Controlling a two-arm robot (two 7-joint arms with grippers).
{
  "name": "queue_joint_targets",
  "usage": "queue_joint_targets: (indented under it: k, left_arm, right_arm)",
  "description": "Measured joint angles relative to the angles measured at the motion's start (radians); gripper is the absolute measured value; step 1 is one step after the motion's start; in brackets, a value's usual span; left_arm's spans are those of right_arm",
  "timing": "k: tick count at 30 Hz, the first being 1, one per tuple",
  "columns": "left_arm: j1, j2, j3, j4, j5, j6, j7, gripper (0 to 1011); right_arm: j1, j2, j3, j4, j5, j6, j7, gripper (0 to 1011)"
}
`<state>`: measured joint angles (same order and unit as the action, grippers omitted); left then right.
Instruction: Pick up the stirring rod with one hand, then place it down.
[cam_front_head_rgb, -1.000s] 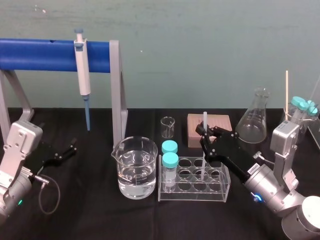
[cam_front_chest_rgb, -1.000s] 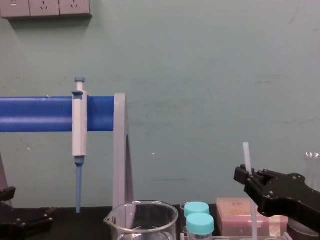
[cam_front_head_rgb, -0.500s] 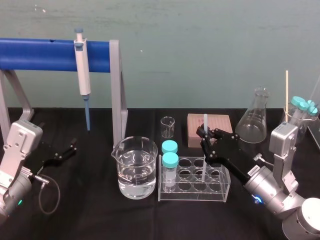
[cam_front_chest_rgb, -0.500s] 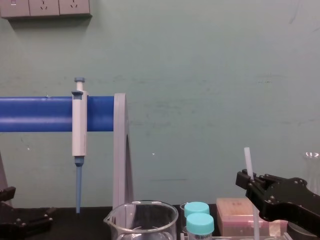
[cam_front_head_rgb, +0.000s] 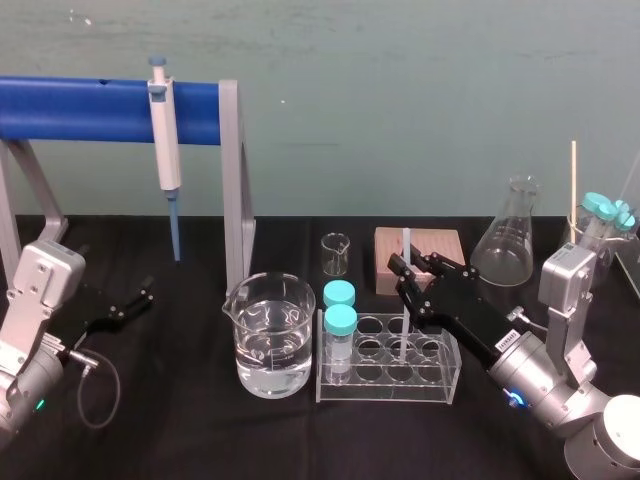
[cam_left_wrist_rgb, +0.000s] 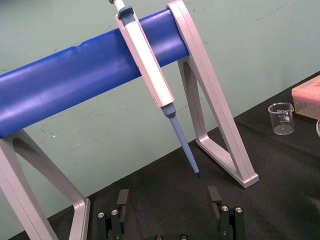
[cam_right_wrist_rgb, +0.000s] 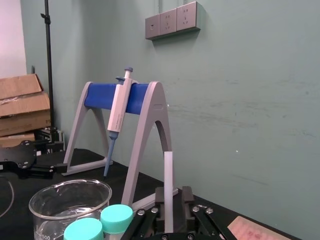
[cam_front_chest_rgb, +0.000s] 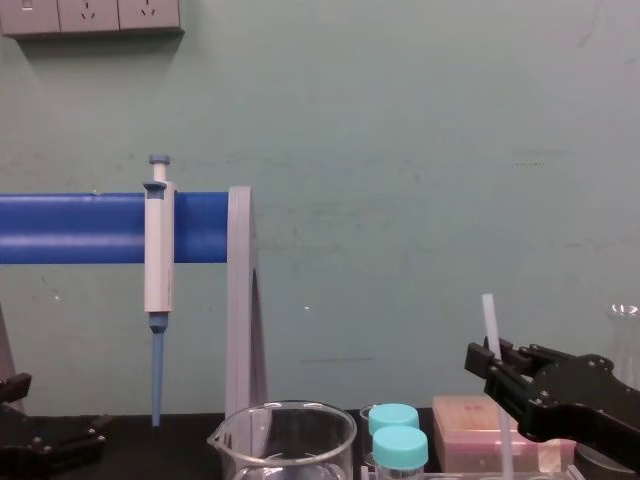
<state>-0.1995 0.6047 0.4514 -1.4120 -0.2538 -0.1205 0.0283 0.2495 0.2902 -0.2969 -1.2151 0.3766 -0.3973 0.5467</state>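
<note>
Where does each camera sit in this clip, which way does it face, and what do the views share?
Head: high, looking down at the table; both arms, left gripper parked open at left, right gripper opening around the stirring rod.
Chest: low, looking across at the wall; right gripper lower right.
Left wrist: faces the pipette; own fingers.
Right wrist: faces beaker and pipette; own fingers, rod.
Shared: pipette in all four.

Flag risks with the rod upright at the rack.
The thin translucent white stirring rod, loose between the right gripper's opening fingers, seems to reach into the clear plastic tube rack: sideways motion could tip it. Teal-capped tubes and the water-filled glass beaker stand close. Left gripper is parked far left.
</note>
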Motion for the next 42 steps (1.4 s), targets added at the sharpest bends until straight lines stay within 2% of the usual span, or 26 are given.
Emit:
queue_joint_targets:
  k: [1, 4, 5, 8, 11, 14, 15, 21, 22, 27, 30, 34, 38, 40, 41, 42]
  left_arm:
    - [0.000, 0.000, 0.000, 0.000, 0.000, 0.000, 0.000, 1000]
    - [0.000, 0.000, 0.000, 0.000, 0.000, 0.000, 0.000, 1000]
    - [0.000, 0.000, 0.000, 0.000, 0.000, 0.000, 0.000, 1000]
    - [0.000, 0.000, 0.000, 0.000, 0.000, 0.000, 0.000, 1000]
    - [0.000, 0.000, 0.000, 0.000, 0.000, 0.000, 0.000, 1000]
    - [0.000, 0.000, 0.000, 0.000, 0.000, 0.000, 0.000, 1000]
    - [0.000, 0.000, 0.000, 0.000, 0.000, 0.000, 0.000, 1000]
    - [0.000, 0.000, 0.000, 0.000, 0.000, 0.000, 0.000, 1000]
    - [0.000, 0.000, 0.000, 0.000, 0.000, 0.000, 0.000, 1000]
    - [0.000, 0.000, 0.000, 0.000, 0.000, 0.000, 0.000, 1000]
    - [0.000, 0.000, 0.000, 0.000, 0.000, 0.000, 0.000, 1000]
    - [0.000, 0.000, 0.000, 0.000, 0.000, 0.000, 0.000, 1000]
    - [0.000, 0.000, 0.000, 0.000, 0.000, 0.000, 0.000, 1000]
    - [0.000, 0.000, 0.000, 0.000, 0.000, 0.000, 0.000, 1000]
    - [0.000, 0.000, 0.000, 0.000, 0.000, 0.000, 0.000, 1000]
    - [0.000, 0.000, 0.000, 0.000, 0.000, 0.000, 0.000, 1000]
  right_arm:
    - [0.000, 0.000, 0.000, 0.000, 0.000, 0.000, 0.001, 242]
    - [0.000, 0.000, 0.000, 0.000, 0.001, 0.000, 0.001, 301]
    - [0.000, 0.000, 0.000, 0.000, 0.001, 0.000, 0.001, 361]
    - [0.001, 0.000, 0.000, 0.000, 0.001, 0.000, 0.002, 420]
    - [0.001, 0.000, 0.000, 0.001, 0.002, 0.000, 0.002, 565]
    - [0.001, 0.000, 0.000, 0.001, 0.002, 0.000, 0.002, 627]
    - [0.001, 0.000, 0.000, 0.001, 0.003, 0.000, 0.002, 686]
    - [0.001, 0.000, 0.000, 0.001, 0.003, 0.000, 0.003, 838]
    - [0.001, 0.000, 0.000, 0.001, 0.003, 0.000, 0.003, 891]
    - [0.001, 0.000, 0.000, 0.001, 0.003, 0.000, 0.003, 1003]
    - [0.000, 0.000, 0.005, -0.010, 0.007, 0.015, -0.001, 1000]
    - [-0.007, 0.000, 0.029, -0.049, 0.020, 0.052, -0.034, 1000]
    - [-0.038, -0.004, 0.097, -0.117, 0.015, 0.108, -0.163, 1000]
    - [-0.052, -0.007, 0.122, -0.136, 0.000, 0.135, -0.220, 1000]
    - [-0.063, -0.012, 0.142, -0.147, -0.016, 0.162, -0.275, 1000]
    - [-0.067, -0.013, 0.149, -0.150, -0.022, 0.173, -0.292, 1000]
